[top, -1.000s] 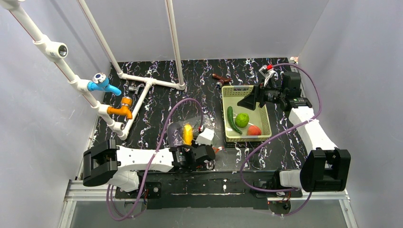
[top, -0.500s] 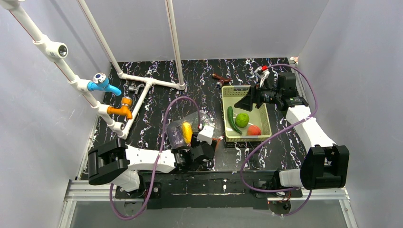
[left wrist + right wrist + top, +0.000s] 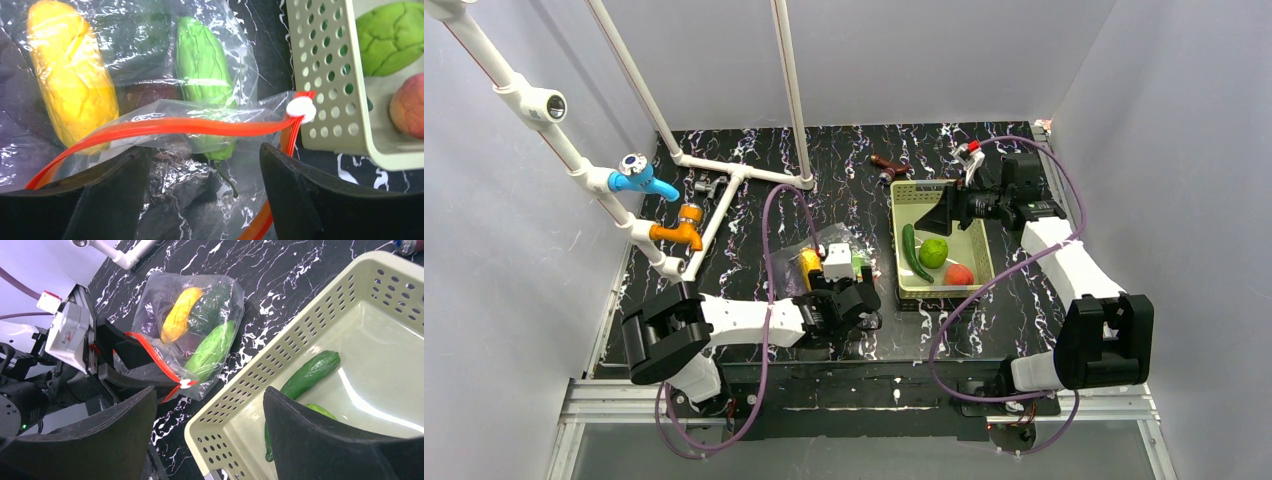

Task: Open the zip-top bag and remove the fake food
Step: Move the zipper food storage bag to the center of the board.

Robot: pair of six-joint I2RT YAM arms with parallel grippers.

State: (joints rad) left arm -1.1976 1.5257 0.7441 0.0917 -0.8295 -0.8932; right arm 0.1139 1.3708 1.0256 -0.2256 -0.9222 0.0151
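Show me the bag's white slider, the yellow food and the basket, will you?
white slider (image 3: 300, 109), left wrist view, its middle.
yellow food (image 3: 70, 85), left wrist view, its middle.
basket (image 3: 240, 400), right wrist view, perforated side wall.

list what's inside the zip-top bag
Through the clear zip-top bag: a yellow piece, a light green vegetable and a dark green item. A darker piece between them is too hidden by glare and crinkles to identify.

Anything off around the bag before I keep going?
Nothing spilled or torn. One oddity: the zip-top bag lies crumpled, its white slider close beside the basket wall and its red zipper strip bowed in front of the open left end effector. The yellow piece and a green piece are inside the bag.
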